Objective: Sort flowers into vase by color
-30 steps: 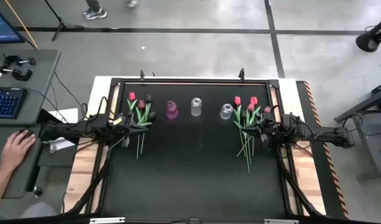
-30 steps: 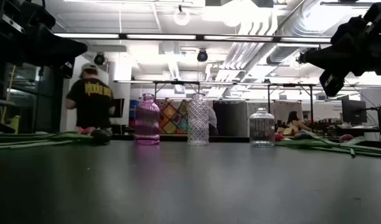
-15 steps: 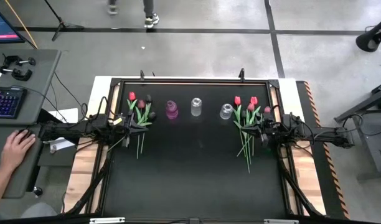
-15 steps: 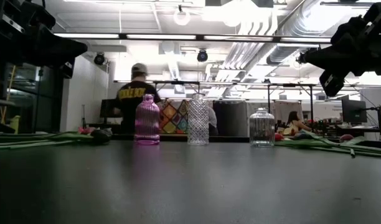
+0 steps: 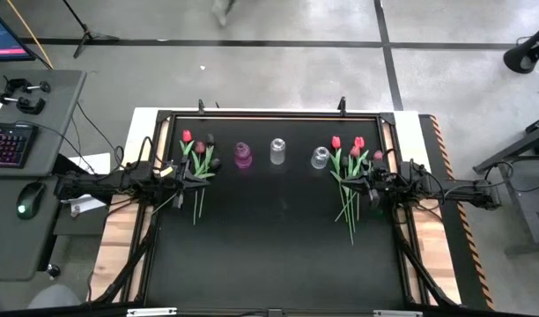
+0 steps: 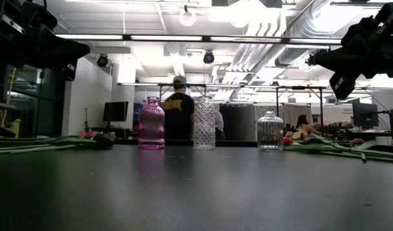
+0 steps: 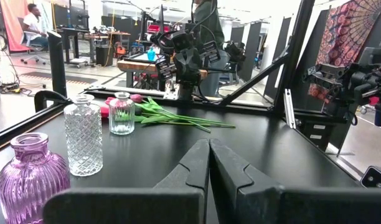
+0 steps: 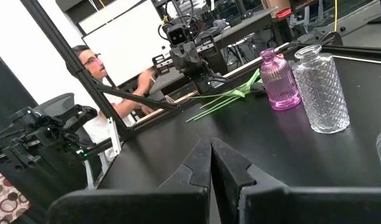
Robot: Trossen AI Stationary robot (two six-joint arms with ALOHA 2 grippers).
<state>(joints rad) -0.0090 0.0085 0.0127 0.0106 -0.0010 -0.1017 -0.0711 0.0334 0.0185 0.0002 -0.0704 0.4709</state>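
Observation:
Two bunches of flowers lie flat on the black table: a left bunch (image 5: 197,160) with red and dark heads, and a right bunch (image 5: 350,172) with red and pink heads, all heads toward the far edge. Between them a pink vase (image 5: 243,155), a tall clear vase (image 5: 277,151) and a short clear vase (image 5: 320,158) stand in a row. My left gripper (image 5: 205,179) is shut and empty, held level above the left bunch's stems. My right gripper (image 5: 343,183) is shut and empty above the right bunch's stems. Both point toward the table's middle.
A black frame (image 5: 269,114) runs round the table, with clamps on its far rail. A desk with a keyboard (image 5: 7,145) and mouse stands off the left side. In the low view a person (image 6: 178,115) stands in the room behind the vases.
Both arms have kept still and the flowers and vases lie as before. A person in the room beyond the far edge has walked rightward behind the vases. The hand on the mouse at the left desk has drawn away.

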